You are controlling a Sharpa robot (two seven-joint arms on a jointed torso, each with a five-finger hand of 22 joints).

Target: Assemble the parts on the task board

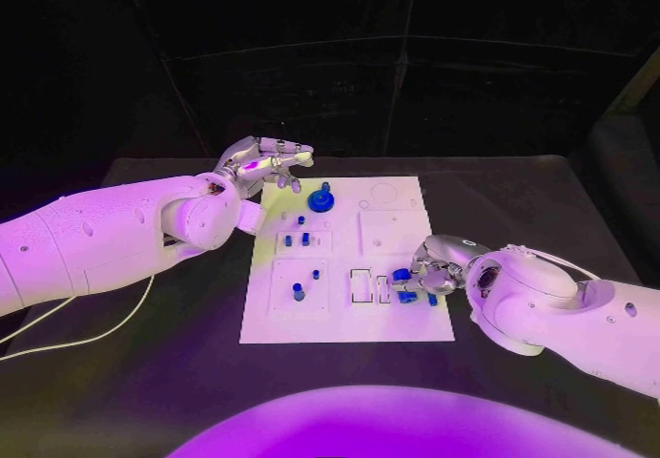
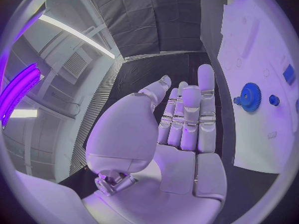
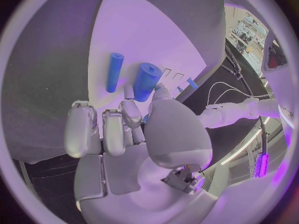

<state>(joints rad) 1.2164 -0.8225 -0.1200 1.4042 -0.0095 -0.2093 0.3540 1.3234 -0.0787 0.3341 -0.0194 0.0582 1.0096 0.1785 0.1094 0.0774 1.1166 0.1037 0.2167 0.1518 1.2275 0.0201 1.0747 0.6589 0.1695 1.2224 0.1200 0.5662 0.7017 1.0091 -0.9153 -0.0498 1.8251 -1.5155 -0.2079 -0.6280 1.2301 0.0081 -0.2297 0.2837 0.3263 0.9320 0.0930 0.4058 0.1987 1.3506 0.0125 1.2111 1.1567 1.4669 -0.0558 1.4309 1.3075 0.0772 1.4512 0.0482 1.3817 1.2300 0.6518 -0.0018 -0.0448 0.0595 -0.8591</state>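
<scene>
The white board [image 1: 347,324] lies flat in the middle of the black counter [image 1: 523,205].

The left hand [image 1: 264,162] is up in the air by the board's far left corner. It holds nothing, and in the left wrist view its fingers [image 2: 206,109] are straight and side by side, w/ the thumb a bit apart.

Just beside that hand, on the board, sits a blue gear [image 1: 320,200] w/ a small blue peg [image 1: 326,186] next to it. Small blue pieces [image 1: 296,239] stand in a square slot in the middle left part of the board. More small blue bits [image 1: 299,291] sit in the slot nearer the robot.

The right hand [image 1: 436,267] is low over the board's right edge, near two thin empty slots [image 1: 371,286]. Its fingers are curled close to a blue piece [image 1: 402,275]. Another blue piece [image 1: 408,297] lies on the board just below the hand. In the right wrist view a fat blue tube [image 3: 147,80] and a thin blue rod [image 3: 114,72] lie on the board in front of the fingers. Can't tell from there if the fingertips touch the tube.
</scene>
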